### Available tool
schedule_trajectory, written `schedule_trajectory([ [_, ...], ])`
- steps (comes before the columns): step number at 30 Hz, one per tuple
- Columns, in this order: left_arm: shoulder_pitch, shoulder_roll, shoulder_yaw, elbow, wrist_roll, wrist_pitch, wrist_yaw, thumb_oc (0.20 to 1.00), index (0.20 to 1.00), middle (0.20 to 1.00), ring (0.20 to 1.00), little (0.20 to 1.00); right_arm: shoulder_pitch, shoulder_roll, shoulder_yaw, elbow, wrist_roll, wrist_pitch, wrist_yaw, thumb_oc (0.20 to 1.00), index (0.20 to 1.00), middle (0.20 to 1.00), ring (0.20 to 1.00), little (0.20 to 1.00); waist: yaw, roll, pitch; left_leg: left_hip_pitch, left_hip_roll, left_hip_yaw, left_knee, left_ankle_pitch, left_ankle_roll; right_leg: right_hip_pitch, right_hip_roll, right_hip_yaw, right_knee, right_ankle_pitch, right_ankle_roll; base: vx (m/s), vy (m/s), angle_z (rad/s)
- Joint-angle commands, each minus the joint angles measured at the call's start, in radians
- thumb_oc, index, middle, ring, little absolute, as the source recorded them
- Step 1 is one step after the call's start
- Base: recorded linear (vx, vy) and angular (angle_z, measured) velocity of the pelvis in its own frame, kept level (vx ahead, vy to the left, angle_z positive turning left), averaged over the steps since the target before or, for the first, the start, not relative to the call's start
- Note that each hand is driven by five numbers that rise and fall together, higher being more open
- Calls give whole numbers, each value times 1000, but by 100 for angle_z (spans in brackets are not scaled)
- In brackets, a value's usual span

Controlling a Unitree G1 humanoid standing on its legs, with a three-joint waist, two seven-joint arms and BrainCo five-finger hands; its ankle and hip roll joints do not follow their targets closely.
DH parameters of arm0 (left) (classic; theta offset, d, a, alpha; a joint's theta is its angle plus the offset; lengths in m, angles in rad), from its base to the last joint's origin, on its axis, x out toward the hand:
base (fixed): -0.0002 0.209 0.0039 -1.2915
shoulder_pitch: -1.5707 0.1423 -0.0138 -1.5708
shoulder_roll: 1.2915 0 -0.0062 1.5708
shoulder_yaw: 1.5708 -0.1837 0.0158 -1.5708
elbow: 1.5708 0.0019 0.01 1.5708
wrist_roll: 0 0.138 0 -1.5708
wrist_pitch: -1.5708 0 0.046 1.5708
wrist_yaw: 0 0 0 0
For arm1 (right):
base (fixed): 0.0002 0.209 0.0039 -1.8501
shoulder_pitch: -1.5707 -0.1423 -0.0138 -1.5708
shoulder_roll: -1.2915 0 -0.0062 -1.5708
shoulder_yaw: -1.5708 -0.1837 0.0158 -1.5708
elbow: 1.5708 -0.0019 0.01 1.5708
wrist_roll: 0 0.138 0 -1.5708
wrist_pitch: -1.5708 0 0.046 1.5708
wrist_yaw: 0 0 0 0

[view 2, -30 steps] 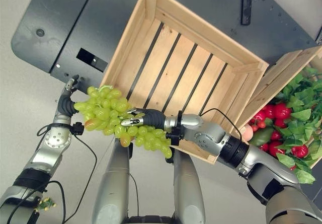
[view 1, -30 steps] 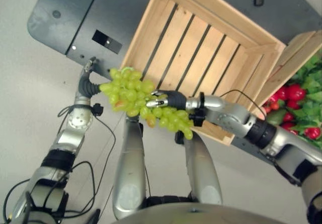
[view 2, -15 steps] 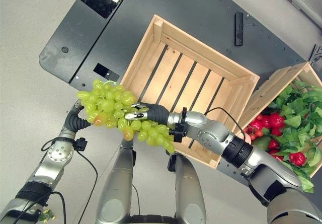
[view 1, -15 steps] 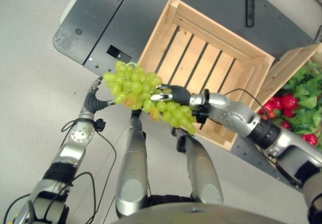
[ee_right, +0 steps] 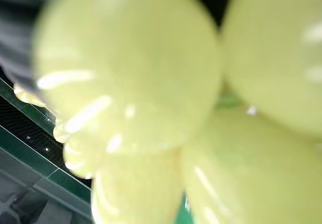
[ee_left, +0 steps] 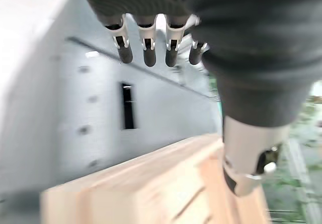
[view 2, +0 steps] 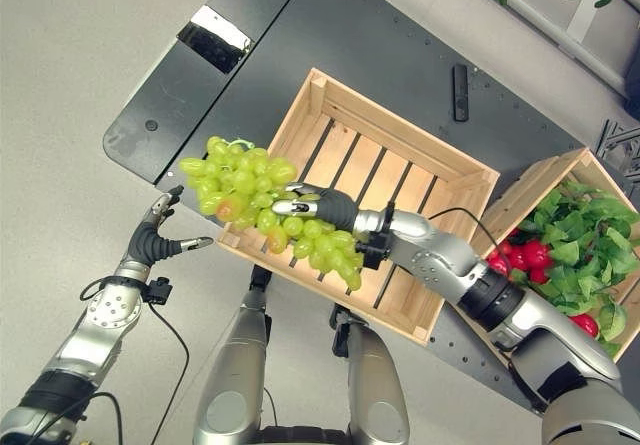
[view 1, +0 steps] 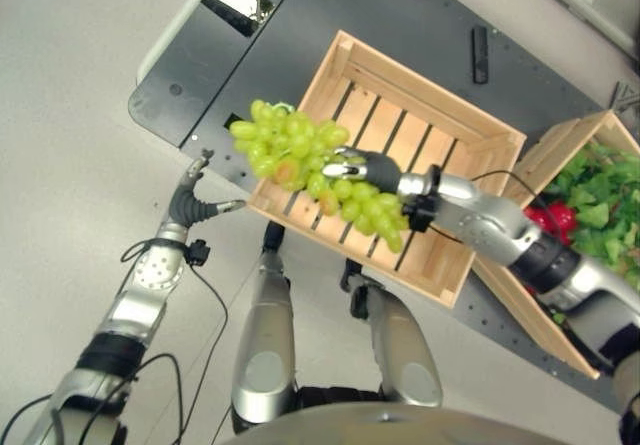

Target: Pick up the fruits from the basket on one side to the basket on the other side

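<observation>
Head-camera views, looking down. The right robot hand (view 2: 318,206) has its fingers curled round a large bunch of green grapes (view 2: 268,212), which hangs in the air over the near left corner of an empty wooden crate (view 2: 400,180). The bunch trails from the crate's left edge down toward the wrist, with two reddish grapes on its lower side. In the right wrist view, pale green grapes (ee_right: 151,103) press close against the lens.

The crate, slatted at the bottom, rests on a dark grey tabletop (view 2: 400,55). A second wooden crate (view 2: 535,190) stands just beside it on the robot's right; it holds leafy greens (view 2: 590,240) and red fruits (view 2: 520,255). A small black bar (view 2: 459,92) lies on the tabletop beyond the empty crate.

The left robot hand (view 2: 158,237) is held off the tabletop's near left edge, near the crate's corner, with fingers spread and relaxed and nothing in them. The left wrist view shows its straight fingers (ee_left: 146,45) above the crate's wooden edge (ee_left: 151,189).
</observation>
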Motion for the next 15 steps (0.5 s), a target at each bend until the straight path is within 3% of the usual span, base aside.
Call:
schedule_trajectory([
  [1,39,20,28,-70,-45,-66,-18,1000,1000,1000,1000,1000,-4,-28,-40,-114,73,-87,16,200,200,200,200,200,-18,9,-76,5,-3,1,63,-63,10,48,-81,11,4,9,117,0,3,3],
  [4,69,35,49,-124,-71,-79,-41,1000,1000,1000,1000,1000,16,-83,-71,-109,71,-96,13,200,200,200,200,200,-18,2,-90,20,-5,-1,59,-69,11,69,-82,8,-10,9,119,3,4,4],
  [8,123,67,72,-230,-200,-95,-142,1000,1000,1000,1000,1000,54,-146,-107,-113,76,-98,18,200,200,200,200,200,-21,-9,-119,40,-1,8,64,-78,13,93,-76,16,-42,21,121,4,4,2],
  [15,116,82,18,-304,-389,-77,-274,1000,1000,1000,1000,1000,105,-143,-133,-116,82,-99,18,200,200,200,200,200,-29,-27,-155,68,6,7,61,-83,12,122,-69,15,-58,19,118,6,-1,-2],
])
